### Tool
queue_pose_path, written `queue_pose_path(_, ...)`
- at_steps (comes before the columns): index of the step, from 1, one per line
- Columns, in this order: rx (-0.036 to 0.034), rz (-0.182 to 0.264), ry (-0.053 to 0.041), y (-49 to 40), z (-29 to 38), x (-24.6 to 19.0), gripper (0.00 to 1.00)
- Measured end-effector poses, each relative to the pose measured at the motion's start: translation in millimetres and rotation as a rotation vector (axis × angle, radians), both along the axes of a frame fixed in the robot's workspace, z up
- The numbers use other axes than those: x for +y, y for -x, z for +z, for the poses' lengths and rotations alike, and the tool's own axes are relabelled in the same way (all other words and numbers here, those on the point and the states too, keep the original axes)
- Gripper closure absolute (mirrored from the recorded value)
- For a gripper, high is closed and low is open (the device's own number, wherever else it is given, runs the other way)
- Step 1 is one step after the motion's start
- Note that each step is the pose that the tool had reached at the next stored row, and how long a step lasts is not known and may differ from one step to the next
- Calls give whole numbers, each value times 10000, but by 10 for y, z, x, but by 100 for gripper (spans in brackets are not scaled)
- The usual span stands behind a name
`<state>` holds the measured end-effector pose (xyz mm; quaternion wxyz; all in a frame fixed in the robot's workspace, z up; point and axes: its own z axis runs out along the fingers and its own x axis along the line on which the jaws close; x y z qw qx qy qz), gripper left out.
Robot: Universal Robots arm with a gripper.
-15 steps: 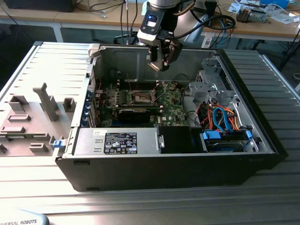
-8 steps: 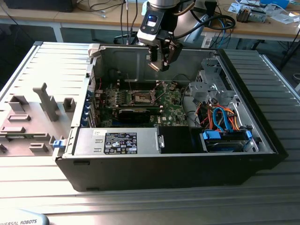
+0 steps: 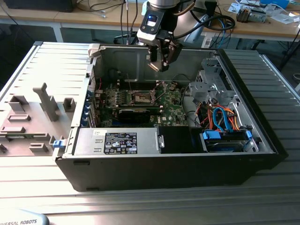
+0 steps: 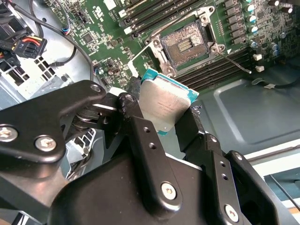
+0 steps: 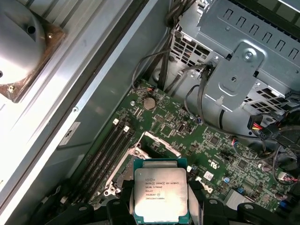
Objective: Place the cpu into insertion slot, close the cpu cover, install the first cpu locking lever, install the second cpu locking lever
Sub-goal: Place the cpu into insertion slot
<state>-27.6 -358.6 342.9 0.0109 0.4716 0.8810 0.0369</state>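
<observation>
Gripper [image 4: 163, 107]: clenched on opposite edges of the cpu [image 5: 161, 194] | cpu location: held aloft over the motherboard [image 4: 93, 28], apart from the insertion slot [image 4: 185, 44] | slot: vacant, contacts exposed | cpu cover [image 4: 143, 55]: apparently raised open | progress: nothing seated; insertion, cover and both levers outstanding

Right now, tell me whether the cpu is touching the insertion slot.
Apart. In the second wrist view the gripper holds the cpu clear of the insertion slot, with a visible gap between them.
</observation>
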Motion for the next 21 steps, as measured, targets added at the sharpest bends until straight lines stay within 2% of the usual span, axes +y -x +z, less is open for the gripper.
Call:
queue_pose_path(8,72,-5,57,0,-3,0,46)
queue_pose_path(21,112,-8,156,0,-8,0,46)
